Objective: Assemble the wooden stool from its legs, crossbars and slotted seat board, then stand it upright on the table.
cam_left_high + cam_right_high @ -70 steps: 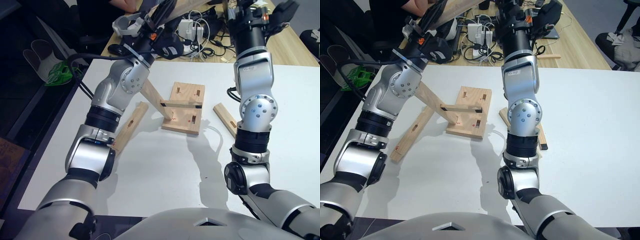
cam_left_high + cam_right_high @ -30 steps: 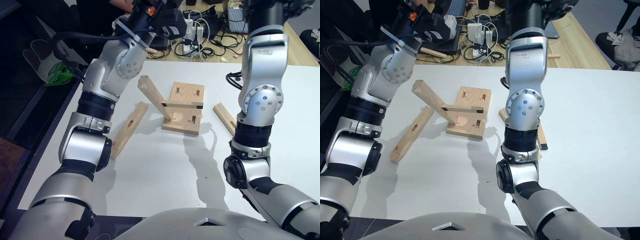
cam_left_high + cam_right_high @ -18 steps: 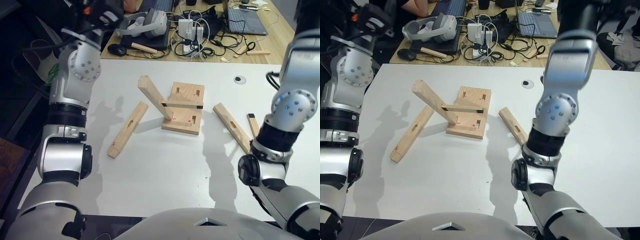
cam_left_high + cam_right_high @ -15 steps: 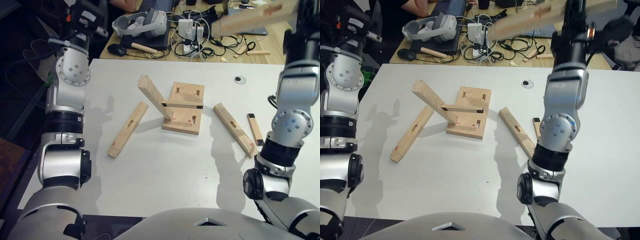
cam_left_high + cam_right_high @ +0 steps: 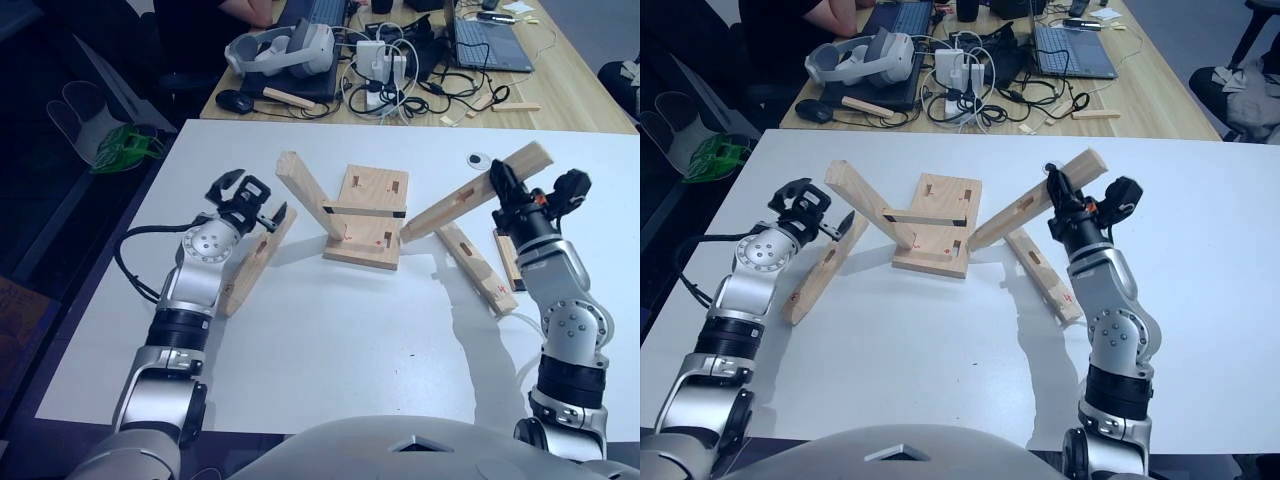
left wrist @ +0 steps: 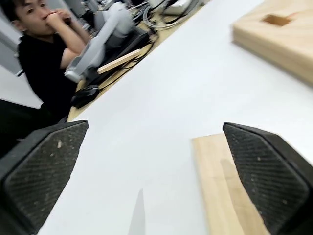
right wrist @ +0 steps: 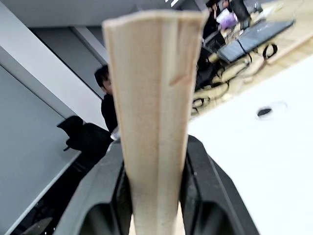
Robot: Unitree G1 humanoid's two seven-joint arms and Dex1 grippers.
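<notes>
One white table (image 5: 320, 340), leg (image 5: 440, 211) in right gripper (image 5: 502, 195), cluttered wooden desk (image 5: 585, 98) behind

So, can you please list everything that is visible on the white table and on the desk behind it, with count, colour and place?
seat board: one, pale wood, table centre
slanted leg: one, pale wood, standing in the seat board
left leg: one, pale wood, flat
right leg: one, pale wood, flat
held leg: one, pale wood, tilted
crossbars: two, dark-ended; one on the slanted leg, one flat far right
table: one, white
disc: one, black
headset: one, white, back desk
laptops: two, dark, back desk
left gripper: open, over the left leg
right gripper: shut on the held leg
</notes>
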